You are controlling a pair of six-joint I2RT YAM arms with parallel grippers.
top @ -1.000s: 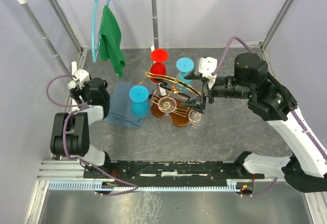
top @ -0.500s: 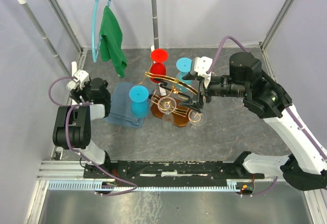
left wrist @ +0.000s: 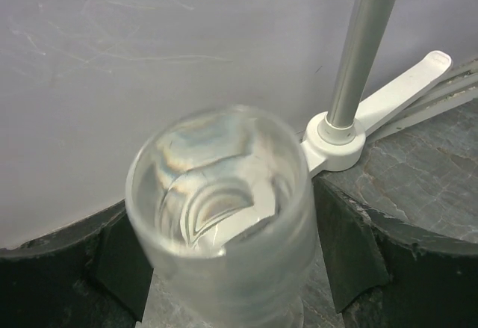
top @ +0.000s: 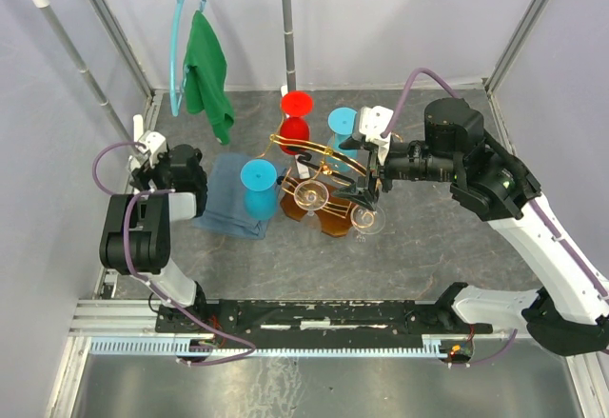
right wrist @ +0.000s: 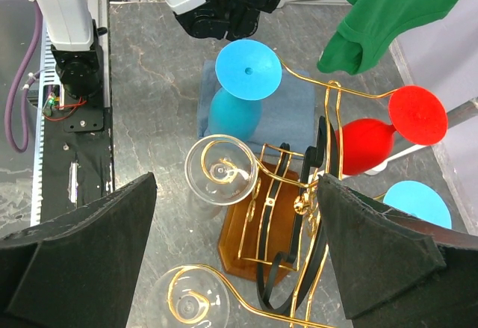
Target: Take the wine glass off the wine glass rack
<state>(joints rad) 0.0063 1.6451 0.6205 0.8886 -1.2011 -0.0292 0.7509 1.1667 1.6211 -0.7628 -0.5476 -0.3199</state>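
The wine glass rack (top: pixel 324 210), gold wire on a brown wooden base (right wrist: pixel 250 257), stands mid-table. Two clear wine glasses hang on its scroll ends (right wrist: pixel 222 169) (right wrist: pixel 190 299). My right gripper (right wrist: pixel 235 249) is open just above the rack, its black fingers (right wrist: pixel 75 257) either side of it, touching nothing. In the left wrist view another clear wine glass (left wrist: pixel 220 216) stands between the fingers of my left gripper (left wrist: pixel 231 268), rim toward the camera. The fingers (left wrist: pixel 351 257) flank its bowl closely; whether they press on it does not show.
A blue glass (top: pixel 258 186) hangs over a blue cloth (top: pixel 221 210) from the left side of the rack. A red glass (top: pixel 296 115) and a second blue one (top: pixel 343 125) hang from its back side. A green cloth (top: pixel 207 70) hangs on the clothes rail, whose foot (left wrist: pixel 336 137) is beside my left gripper.
My right gripper has barely moved over the rack. The left arm has shifted a little by the rail foot.
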